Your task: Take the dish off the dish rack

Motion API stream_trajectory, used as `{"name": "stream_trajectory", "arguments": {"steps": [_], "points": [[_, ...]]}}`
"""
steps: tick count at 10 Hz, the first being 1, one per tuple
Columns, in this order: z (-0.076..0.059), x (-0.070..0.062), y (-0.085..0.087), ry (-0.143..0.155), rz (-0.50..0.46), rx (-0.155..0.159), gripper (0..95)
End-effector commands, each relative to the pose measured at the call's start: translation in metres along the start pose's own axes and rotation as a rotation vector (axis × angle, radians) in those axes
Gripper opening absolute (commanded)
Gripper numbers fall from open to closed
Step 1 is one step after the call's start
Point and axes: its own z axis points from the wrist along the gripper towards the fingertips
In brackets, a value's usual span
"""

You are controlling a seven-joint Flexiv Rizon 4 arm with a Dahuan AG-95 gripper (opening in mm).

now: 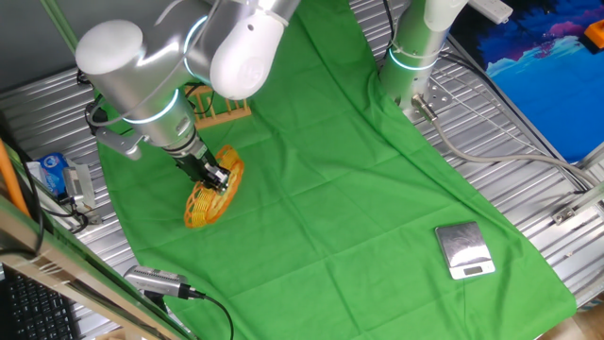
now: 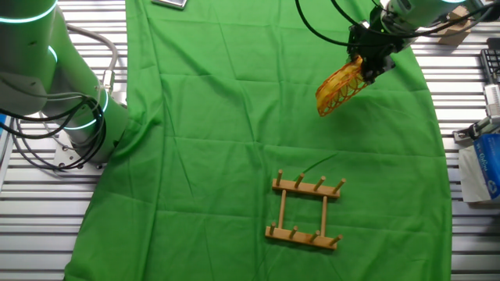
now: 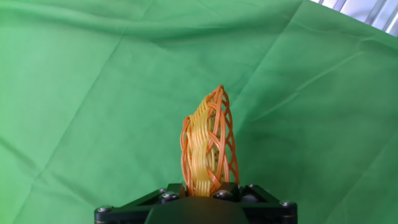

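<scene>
gripper (image 2: 367, 64): jaws clamped on one edge of the dish (image 2: 340, 87) | dish: held tilted on edge above the green cloth (image 2: 234, 117), off and well apart from the dish rack (image 2: 306, 211) | dish rack: pegs bare, on the cloth covering the worktop | scale (image 1: 464, 249): on the cloth, well apart
</scene>
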Motion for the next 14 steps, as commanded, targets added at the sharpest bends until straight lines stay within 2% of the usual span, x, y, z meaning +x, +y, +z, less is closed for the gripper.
{"name": "stream_trajectory", "arguments": {"steps": [1,6,7,14], "points": [[0.0002,0.0009,0.0004,-0.003,-0.012,-0.001,19.0],[0.0006,0.0017,0.0004,-0.008,-0.018,-0.006,19.0],[0.0006,0.0018,0.0004,-0.009,-0.016,-0.007,0.0],[0.0006,0.0022,0.0003,-0.010,-0.018,-0.009,0.0]]}}
